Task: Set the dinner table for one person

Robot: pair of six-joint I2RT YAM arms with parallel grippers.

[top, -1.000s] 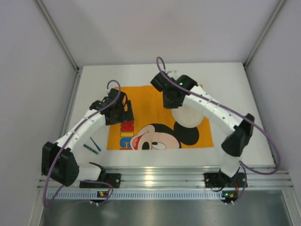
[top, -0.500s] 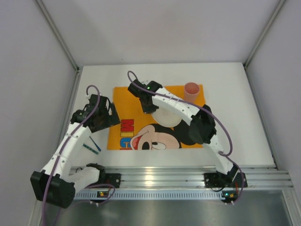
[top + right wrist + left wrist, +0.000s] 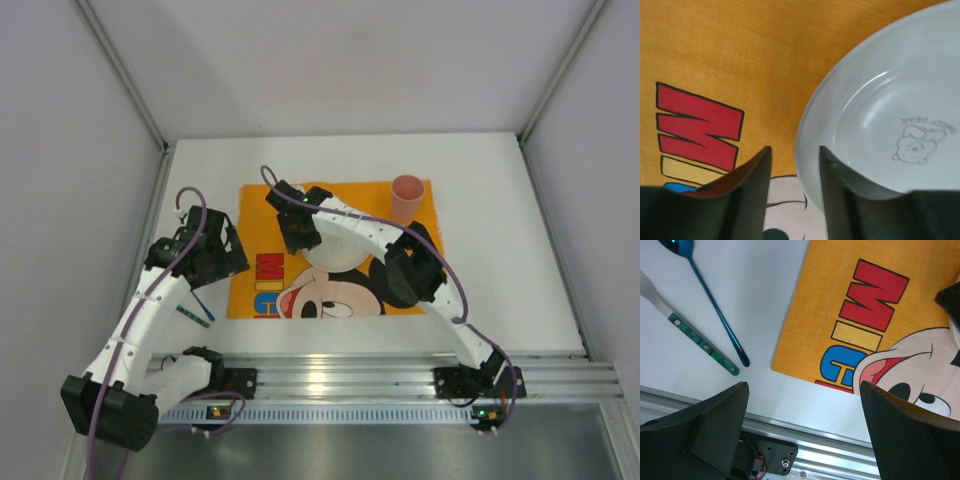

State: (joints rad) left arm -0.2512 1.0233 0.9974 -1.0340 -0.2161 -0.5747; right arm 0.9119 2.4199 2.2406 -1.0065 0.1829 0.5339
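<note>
The table (image 3: 500,250), white and matte, lay under everything in view, with both arm bases at its near edge. An orange placemat (image 3: 375,192) lay at its centre. It carried a white plate (image 3: 335,258) and, at its far right corner, an upright pink cup (image 3: 407,198). A blue spoon (image 3: 717,310) and a green-handled fork (image 3: 700,340) lay on bare table just left of the placemat, handle ends close together. The left claw (image 3: 804,385) hung over the placemat's near left corner, jaws spread wide, holding nothing. The right claw (image 3: 795,150) stood at the plate's left edge, jaws narrowly parted with the rim between them. Contact could not be determined.
</note>
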